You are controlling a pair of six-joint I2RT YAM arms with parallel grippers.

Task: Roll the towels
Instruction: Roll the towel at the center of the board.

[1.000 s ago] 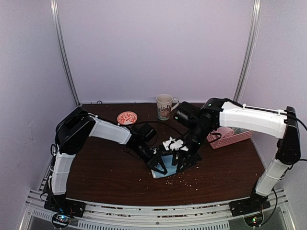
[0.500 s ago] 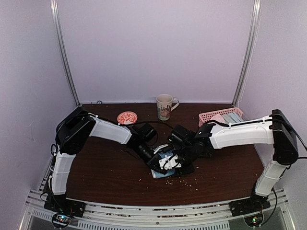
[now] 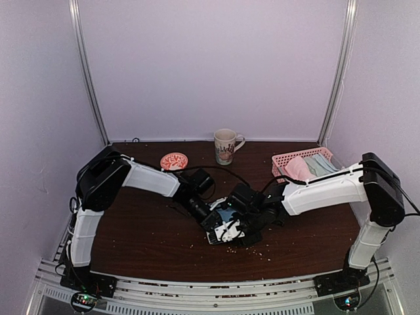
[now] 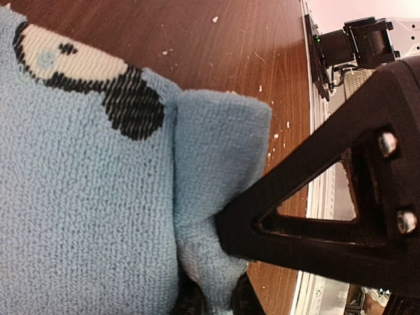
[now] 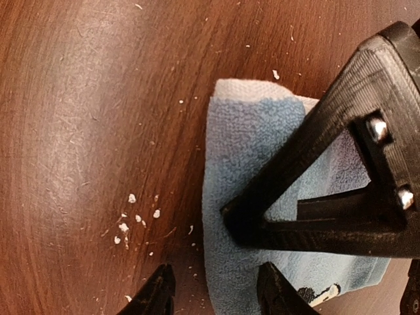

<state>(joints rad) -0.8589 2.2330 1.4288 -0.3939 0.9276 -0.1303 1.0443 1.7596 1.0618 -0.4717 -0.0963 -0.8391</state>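
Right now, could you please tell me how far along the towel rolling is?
Done: no finished roll shows. In hand: the left fingers pinch a folded end of the blue towel; the right fingers rest on it. Left: finishing this roll, plus the towels in the pink basket.

Lab booth: plain walls (image 3: 216,65), aluminium rail (image 3: 210,289).

My left claw (image 4: 220,279) is black, and the towel (image 4: 85,197) beside it is light blue with a cream-white patch that has a black outline. Under my right claw (image 5: 223,256), also black, the same towel shows a white edge. The desk (image 5: 85,98) around both claws is dark red-brown wood with pale crumbs. Far behind my right claw the basket (image 3: 278,163) is pink, and beyond my left claw the small dish (image 3: 174,161) is red and white.
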